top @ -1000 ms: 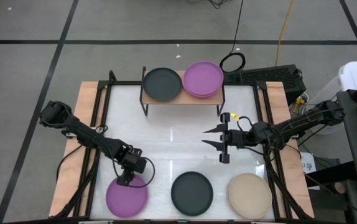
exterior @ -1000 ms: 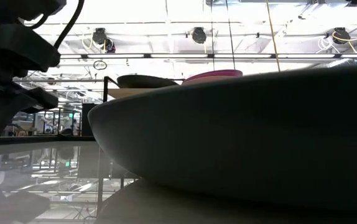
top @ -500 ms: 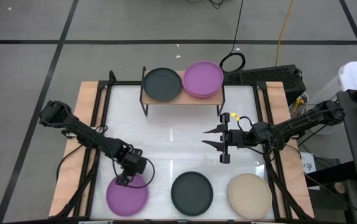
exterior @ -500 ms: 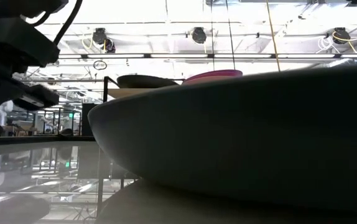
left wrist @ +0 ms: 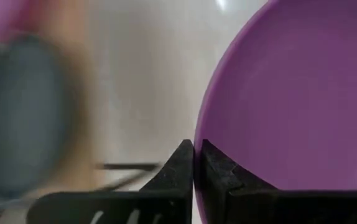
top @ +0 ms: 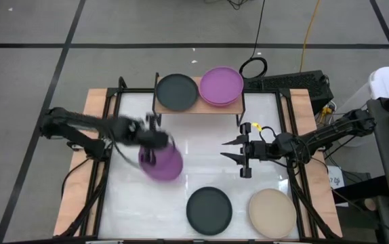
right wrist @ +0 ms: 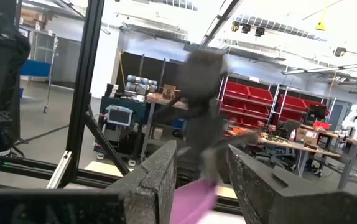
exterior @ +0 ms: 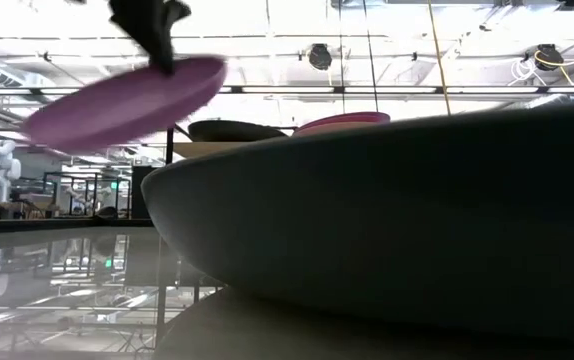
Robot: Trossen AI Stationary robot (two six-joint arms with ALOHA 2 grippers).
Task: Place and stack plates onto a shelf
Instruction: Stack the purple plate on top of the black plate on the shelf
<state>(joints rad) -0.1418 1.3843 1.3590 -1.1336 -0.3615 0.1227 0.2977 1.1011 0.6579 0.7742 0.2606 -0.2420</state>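
Observation:
A purple plate [top: 162, 165] hangs in the air left of the table's middle, with my left gripper [top: 151, 148] shut on it. On the shelf [top: 198, 106] at the far edge sit a dark plate [top: 177, 91] and a purple plate [top: 221, 86] that tops a small stack. A dark plate [top: 209, 210] and a beige plate [top: 272, 212] lie flat near the front edge. My right gripper [top: 223, 150] stands open right of the middle, holding nothing. My left gripper pinches the purple plate's rim [left wrist: 198, 134] between its two fingers, one on the plate's inner face and one on its outer. The fingers [exterior: 157, 35] come from above, pointing down. The plate [exterior: 127, 100] hangs below them, tilted and lifted clear of the table.
The dark plate [exterior: 417, 230] at the front fills most of the low view. Black frame rails [top: 104, 146] run along the table's left and right sides. White tabletop [top: 194, 159] lies bare between the shelf and the front plates.
My left gripper has taken the purple plate from the near-left corner and lifted it clear. It has swung up and toward the far edge and the middle of the table. The plate now hangs tilted instead of lying flat.

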